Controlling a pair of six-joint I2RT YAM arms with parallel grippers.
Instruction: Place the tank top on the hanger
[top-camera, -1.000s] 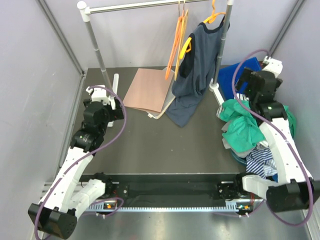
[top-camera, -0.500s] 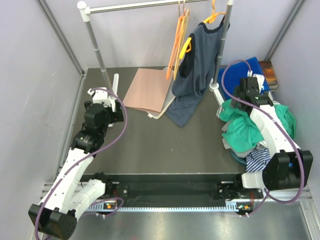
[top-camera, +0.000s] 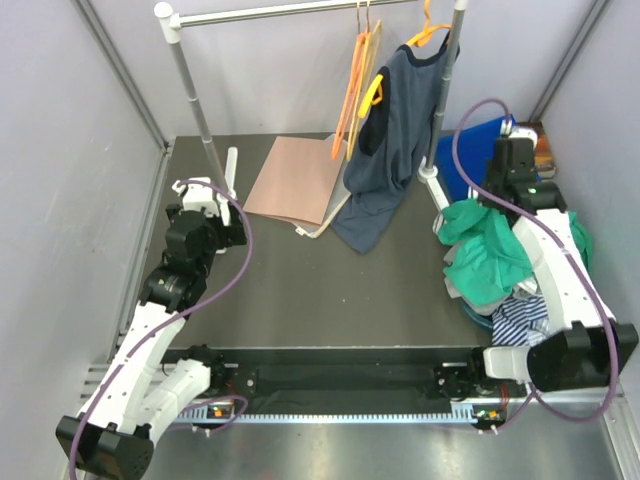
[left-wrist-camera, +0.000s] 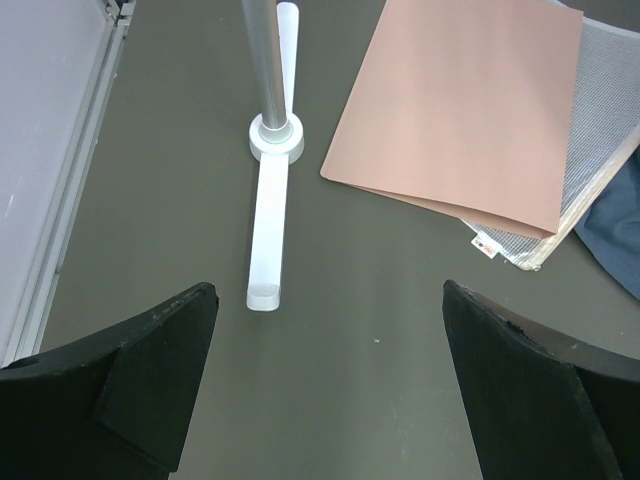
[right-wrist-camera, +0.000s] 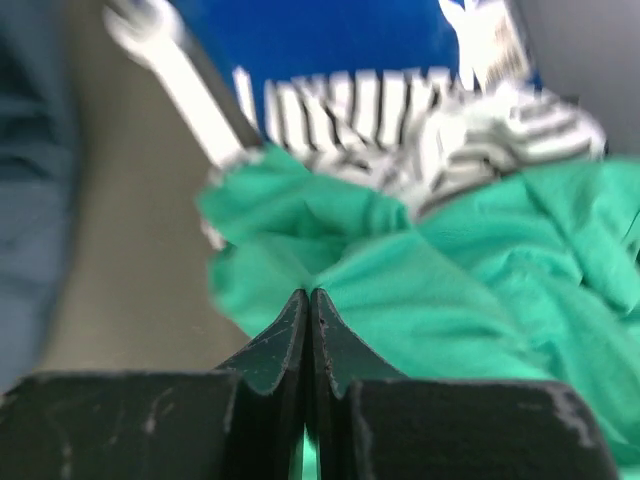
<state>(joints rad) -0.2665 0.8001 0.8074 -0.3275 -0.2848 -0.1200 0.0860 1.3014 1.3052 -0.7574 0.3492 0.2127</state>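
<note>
The teal-green tank top (top-camera: 490, 255) lies crumpled on a pile of clothes at the right. My right gripper (top-camera: 488, 206) is at its far upper edge. In the right wrist view the tank top (right-wrist-camera: 480, 290) fills the right half, and the right gripper (right-wrist-camera: 308, 293) is shut, with a pucker of the green fabric pinched at its tips. The pale yellow-orange hanger (top-camera: 362, 90) hangs on the rail beside a more vivid orange one. My left gripper (top-camera: 198, 190) hovers at the left, and the left gripper (left-wrist-camera: 330, 340) is open over bare table.
A dark navy top (top-camera: 390, 140) hangs from the rail (top-camera: 270, 12) on a yellow hanger. A brown folder (top-camera: 295, 180) on a mesh pouch lies at the back. The rail's white foot (left-wrist-camera: 268, 230) is ahead of the left gripper. A striped garment (top-camera: 520, 320) and blue cloth (top-camera: 470, 150) flank the tank top.
My right arm swung over the far edge of the tank top, and its gripper went from open to shut on the fabric. The left arm barely shifted and stays open.
</note>
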